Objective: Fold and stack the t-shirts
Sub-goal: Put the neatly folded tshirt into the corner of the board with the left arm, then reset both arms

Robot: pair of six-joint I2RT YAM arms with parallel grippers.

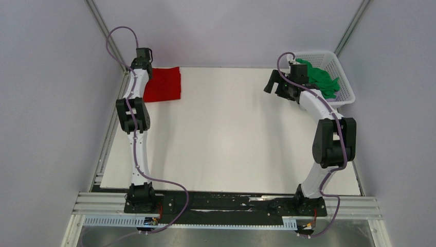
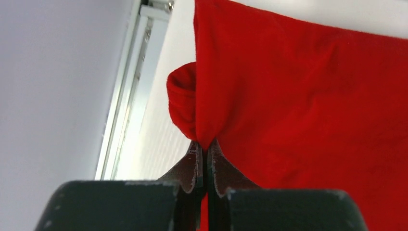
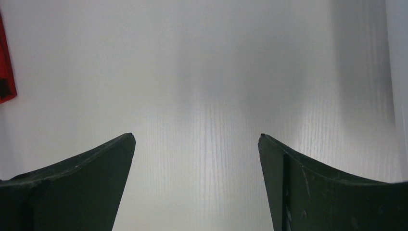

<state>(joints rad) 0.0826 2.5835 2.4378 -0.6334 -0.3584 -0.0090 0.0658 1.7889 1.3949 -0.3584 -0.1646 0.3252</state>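
Note:
The red t-shirt (image 1: 164, 85) lies folded flat at the table's far left corner. My left gripper (image 1: 145, 69) is at its left edge, shut on a pinch of the red cloth (image 2: 308, 91), which bunches just above the closed fingertips (image 2: 196, 159). The green t-shirt (image 1: 321, 78) lies crumpled inside the white lattice basket (image 1: 345, 98) at the far right. My right gripper (image 1: 273, 82) is open and empty over bare table, just left of the basket; a sliver of the red shirt (image 3: 6, 72) shows at the left edge of its wrist view.
The white table top (image 1: 231, 139) spans between the arms. Metal frame rails (image 1: 110, 128) run along the table's left side and the back corners. Grey walls close in on all sides.

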